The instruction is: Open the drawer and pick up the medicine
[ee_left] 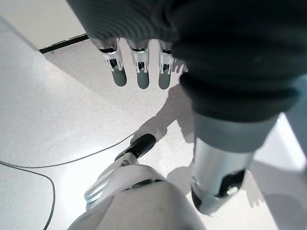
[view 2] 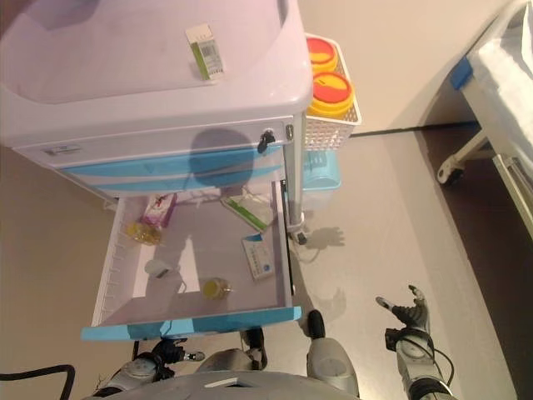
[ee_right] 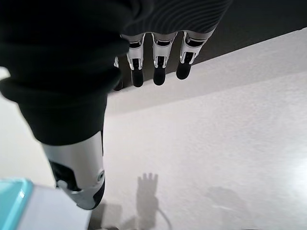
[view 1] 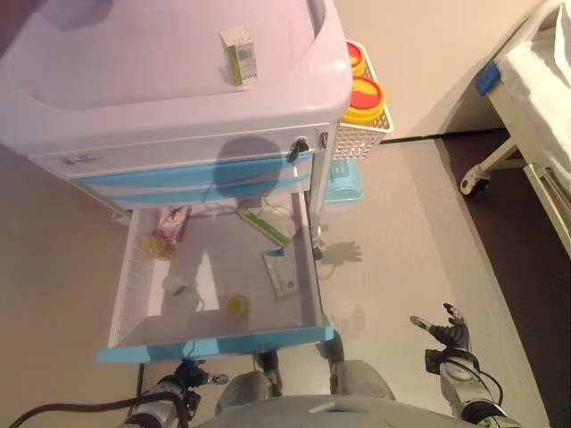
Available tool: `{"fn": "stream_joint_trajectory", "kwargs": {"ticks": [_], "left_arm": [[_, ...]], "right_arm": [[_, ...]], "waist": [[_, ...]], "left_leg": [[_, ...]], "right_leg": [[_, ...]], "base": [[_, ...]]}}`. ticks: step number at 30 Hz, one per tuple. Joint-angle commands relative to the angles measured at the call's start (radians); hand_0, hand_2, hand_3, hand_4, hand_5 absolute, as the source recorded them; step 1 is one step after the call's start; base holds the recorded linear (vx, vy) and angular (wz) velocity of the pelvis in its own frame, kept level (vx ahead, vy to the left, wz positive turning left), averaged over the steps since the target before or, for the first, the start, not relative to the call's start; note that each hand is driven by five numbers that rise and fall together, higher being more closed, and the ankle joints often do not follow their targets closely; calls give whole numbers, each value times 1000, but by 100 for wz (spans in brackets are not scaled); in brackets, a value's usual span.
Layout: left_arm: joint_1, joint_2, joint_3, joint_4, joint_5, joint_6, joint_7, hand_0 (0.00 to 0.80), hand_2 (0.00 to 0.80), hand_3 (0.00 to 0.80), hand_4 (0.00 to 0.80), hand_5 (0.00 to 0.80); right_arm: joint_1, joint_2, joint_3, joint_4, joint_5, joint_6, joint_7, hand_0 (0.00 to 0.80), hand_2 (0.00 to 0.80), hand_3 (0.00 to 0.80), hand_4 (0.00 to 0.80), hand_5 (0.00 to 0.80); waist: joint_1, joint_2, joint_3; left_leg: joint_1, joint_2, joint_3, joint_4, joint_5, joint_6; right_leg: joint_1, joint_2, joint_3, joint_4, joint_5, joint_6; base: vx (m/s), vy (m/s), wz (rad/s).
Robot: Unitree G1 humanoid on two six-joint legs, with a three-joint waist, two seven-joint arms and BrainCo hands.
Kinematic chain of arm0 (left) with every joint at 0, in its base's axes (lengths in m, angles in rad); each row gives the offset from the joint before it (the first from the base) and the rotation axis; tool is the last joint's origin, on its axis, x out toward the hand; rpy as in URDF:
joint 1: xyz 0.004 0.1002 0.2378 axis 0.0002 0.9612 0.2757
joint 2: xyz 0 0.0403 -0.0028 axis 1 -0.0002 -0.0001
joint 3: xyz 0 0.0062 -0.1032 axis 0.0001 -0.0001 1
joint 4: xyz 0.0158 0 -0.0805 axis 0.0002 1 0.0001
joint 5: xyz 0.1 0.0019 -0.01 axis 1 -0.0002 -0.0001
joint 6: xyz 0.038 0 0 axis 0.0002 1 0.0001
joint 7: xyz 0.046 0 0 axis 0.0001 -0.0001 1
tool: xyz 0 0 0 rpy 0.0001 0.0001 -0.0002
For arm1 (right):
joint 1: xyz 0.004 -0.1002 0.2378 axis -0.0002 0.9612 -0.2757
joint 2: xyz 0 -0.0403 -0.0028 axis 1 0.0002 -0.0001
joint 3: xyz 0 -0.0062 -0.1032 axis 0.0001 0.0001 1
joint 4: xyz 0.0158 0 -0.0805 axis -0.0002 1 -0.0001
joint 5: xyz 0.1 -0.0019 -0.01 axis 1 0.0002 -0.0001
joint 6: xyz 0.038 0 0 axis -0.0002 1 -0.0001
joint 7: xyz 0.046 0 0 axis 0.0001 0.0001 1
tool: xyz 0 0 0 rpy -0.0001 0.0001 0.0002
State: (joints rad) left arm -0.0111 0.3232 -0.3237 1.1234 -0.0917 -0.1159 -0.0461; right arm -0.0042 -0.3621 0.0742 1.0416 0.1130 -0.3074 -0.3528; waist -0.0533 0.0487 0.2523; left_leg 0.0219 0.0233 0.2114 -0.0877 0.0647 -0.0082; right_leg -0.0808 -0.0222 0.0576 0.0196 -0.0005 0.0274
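Observation:
The cart's [view 1: 161,116] lower drawer [view 1: 214,344] is pulled out towards me, its blue front near the bottom of the eye views. Inside lie a white-green medicine box [view 1: 282,273], a small yellow bottle [view 1: 237,306], a pink box [view 1: 171,223], a green-white packet [view 1: 268,223] and a small white container [view 1: 176,285]. Another green-white box [view 1: 239,55] lies on the cart's top. My left hand [view 1: 192,374] hangs low just below the drawer front, its fingers [ee_left: 139,72] straight and empty. Off to the drawer's right my right hand [view 1: 446,330] is open over the floor, fingers [ee_right: 158,67] spread, holding nothing.
A white basket [view 1: 361,134] with yellow-red containers hangs on the cart's right side, a light-blue bin [view 1: 342,183] under it. A bed [view 1: 535,89] on castors stands at the far right. Bare floor lies between the cart and the bed.

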Motion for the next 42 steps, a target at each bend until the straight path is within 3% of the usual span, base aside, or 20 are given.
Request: {"fn": "stream_joint_trajectory", "kwargs": {"ticks": [1,6,10,14,24,30,34,37,38,42], "left_arm": [[-38,16,-34,-63,69,-22,23,0,0,0,0,0],[-81,54,-49,-156,77,10,38,0,0,0,0,0],[-112,73,-73,-226,76,16,65,0,0,0,0,0],[-144,97,-74,-301,64,26,97,0,0,0,0,0],[-309,295,-20,-454,-45,93,160,0,0,0,0,0],[-530,438,19,-460,-152,182,114,0,0,0,0,0],[-720,530,25,-374,-247,221,124,0,0,0,0,0],[-833,562,25,-323,-311,199,180,0,0,0,0,0],[-875,567,25,-296,-337,194,202,0,0,0,0,0],[-960,583,37,-225,-325,137,331,0,0,0,0,0]], "right_arm": [[-21,-14,85,-53,-94,-20,41,0,0,0,0,0],[-41,-41,161,-135,-100,12,78,0,0,0,0,0],[-63,-60,192,-159,-81,0,99,0,0,0,0,0],[-70,-80,216,-219,-94,21,113,0,0,0,0,0],[-57,-155,244,-342,-93,56,133,0,0,0,0,0],[-58,-167,250,-366,-84,73,134,0,0,0,0,0],[-47,-174,259,-383,-79,73,134,0,0,0,0,0],[-37,-174,266,-392,-84,71,132,0,0,0,0,0],[-31,-173,270,-390,-84,66,130,0,0,0,0,0],[-29,-167,283,-377,-82,43,128,0,0,0,0,0]], "waist": [[-8,-26,16],[-12,-20,59],[-15,-12,96],[-26,-15,134],[-64,-47,230],[-96,-45,250],[-121,-51,255],[-138,-57,256],[-144,-53,257],[-157,-58,253]], "left_leg": [[-75,-60,-80,124,-130,38],[-125,-61,-84,160,-124,38],[-172,-61,-89,197,-121,38],[-236,-68,-74,291,-141,39],[-442,-59,-44,564,-222,60],[-544,-54,-38,659,-260,82],[-586,-48,-35,707,-280,94],[-606,-42,-32,727,-288,97],[-601,-40,-39,743,-321,93],[-609,-39,-36,744,-325,92]], "right_leg": [[-52,-41,-73,55,6,57],[-97,-39,-75,93,-4,51],[-143,-40,-82,138,-17,43],[-202,-48,-83,192,-24,32],[-394,-38,-40,369,-40,14],[-502,-17,-10,469,-60,3],[-548,-6,4,508,-63,-1],[-569,1,11,521,-64,-3],[-568,8,14,540,-92,1],[-580,16,25,537,-91,-3]], "base": [[-57,11,-7],[-67,-3,-10],[-52,4,-5],[-25,35,0],[12,19,-12],[5,-1,-9],[1,0,-1],[27,17,-2],[82,51,-9],[29,29,-11]]}}
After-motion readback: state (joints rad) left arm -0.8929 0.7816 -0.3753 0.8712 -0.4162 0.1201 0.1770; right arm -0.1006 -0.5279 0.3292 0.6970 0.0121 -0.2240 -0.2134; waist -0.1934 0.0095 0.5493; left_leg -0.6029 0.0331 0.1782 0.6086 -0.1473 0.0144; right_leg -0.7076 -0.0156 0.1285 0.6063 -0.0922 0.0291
